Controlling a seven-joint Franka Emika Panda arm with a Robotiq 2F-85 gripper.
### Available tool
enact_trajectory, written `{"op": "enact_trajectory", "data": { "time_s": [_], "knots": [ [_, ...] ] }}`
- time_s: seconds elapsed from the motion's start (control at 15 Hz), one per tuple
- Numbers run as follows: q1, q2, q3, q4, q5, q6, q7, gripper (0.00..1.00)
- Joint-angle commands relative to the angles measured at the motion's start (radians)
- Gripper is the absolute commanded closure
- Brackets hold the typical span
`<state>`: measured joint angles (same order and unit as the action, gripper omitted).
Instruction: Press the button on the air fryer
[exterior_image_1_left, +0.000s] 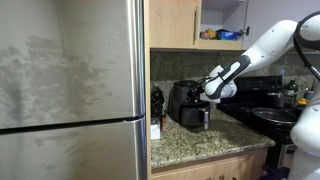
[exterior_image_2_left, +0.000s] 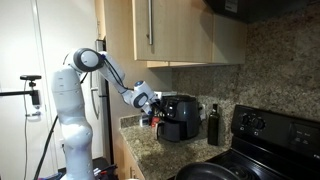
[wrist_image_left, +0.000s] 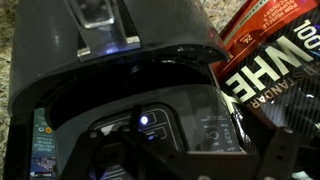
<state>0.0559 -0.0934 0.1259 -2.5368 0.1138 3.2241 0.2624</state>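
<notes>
The air fryer (exterior_image_1_left: 189, 103) is a squat black appliance on the granite counter, seen in both exterior views (exterior_image_2_left: 180, 117). In the wrist view its glossy front (wrist_image_left: 120, 70) fills much of the frame, with the handle at the top and a control panel with a lit blue button (wrist_image_left: 145, 120). My gripper (exterior_image_1_left: 210, 90) hovers close over the fryer's top front, also seen in an exterior view (exterior_image_2_left: 152, 103). In the wrist view its dark fingers (wrist_image_left: 198, 150) sit low over the panel. I cannot tell whether they are open or shut.
A red bag with white lettering (wrist_image_left: 270, 50) stands right beside the fryer. A dark bottle (exterior_image_2_left: 212, 125) stands on the counter near it. A black stove (exterior_image_1_left: 272, 100) with a pan is beside the counter. A steel fridge (exterior_image_1_left: 70, 90) and upper cabinets (exterior_image_2_left: 180, 30) border the space.
</notes>
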Motion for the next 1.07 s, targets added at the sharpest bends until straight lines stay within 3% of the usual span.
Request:
{"op": "enact_trajectory", "data": {
  "time_s": [0.0, 1.0],
  "knots": [
    [-0.001, 0.000, 0.000, 0.000, 0.000, 0.000, 0.000, 0.00],
    [0.018, 0.123, -0.016, 0.122, 0.069, -0.015, -0.002, 0.00]
  ]
}}
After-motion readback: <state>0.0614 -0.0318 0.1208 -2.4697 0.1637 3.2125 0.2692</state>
